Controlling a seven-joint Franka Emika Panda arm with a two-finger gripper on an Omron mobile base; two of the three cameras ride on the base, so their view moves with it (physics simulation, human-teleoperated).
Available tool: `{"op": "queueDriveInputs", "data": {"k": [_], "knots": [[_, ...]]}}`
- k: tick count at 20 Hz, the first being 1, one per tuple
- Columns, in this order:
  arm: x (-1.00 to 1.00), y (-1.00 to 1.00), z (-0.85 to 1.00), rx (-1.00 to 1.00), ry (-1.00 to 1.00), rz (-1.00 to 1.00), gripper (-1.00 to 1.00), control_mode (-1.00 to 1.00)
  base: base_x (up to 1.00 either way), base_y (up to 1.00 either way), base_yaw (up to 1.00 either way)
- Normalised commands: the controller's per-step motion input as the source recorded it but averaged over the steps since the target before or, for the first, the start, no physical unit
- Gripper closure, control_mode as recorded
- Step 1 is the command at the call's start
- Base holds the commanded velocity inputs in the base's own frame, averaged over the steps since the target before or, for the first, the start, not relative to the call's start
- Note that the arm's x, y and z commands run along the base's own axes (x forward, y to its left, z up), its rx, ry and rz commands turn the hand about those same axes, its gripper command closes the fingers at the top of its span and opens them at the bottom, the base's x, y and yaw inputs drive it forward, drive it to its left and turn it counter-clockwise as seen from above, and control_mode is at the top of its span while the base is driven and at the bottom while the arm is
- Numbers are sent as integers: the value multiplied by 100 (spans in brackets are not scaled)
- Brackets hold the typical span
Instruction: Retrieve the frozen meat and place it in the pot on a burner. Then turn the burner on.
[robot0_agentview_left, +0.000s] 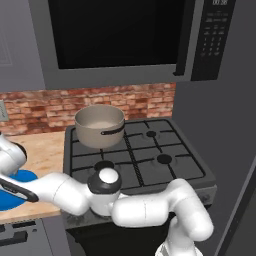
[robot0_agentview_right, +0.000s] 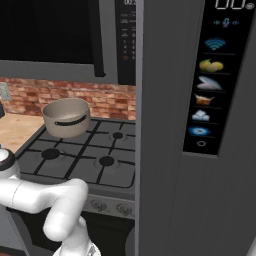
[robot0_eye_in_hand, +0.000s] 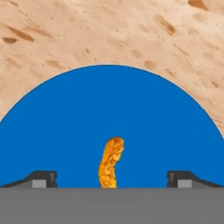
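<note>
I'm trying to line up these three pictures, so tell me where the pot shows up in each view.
Left base view: the pot sits on the stove's rear left burner, upper middle of the picture, below the microwave.
Right base view: the pot is at upper left, on the far left burner.
Hand view: the pot is not in it; it looks at the blue plate.
Shared landmark: the brick wall behind the stove.

Blue plate (robot0_eye_in_hand: 109, 113) on speckled tan counter (robot0_eye_in_hand: 109, 30); black gas stove (robot0_agentview_left: 150, 155); brick backsplash (robot0_agentview_left: 100, 102); microwave (robot0_agentview_left: 120, 35) overhead; grey fridge panel (robot0_agentview_right: 200, 125).
</note>
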Motion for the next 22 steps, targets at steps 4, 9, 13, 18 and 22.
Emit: {"op": "queueDriveInputs", "data": {"k": [4,9,13,18,22], "knots": [[0,0,-23,-2,1,-3,-100,-100,0,0,0],[0,0,-24,-3,1,-4,-100,-100,0,0,0],[0,0,-16,-2,0,-4,-100,-100,0,0,0],[0,0,0,0,0,-1,-100,-100,0,0,0],[0,0,-1,0,0,-1,-100,-100,0,0,0]]}}
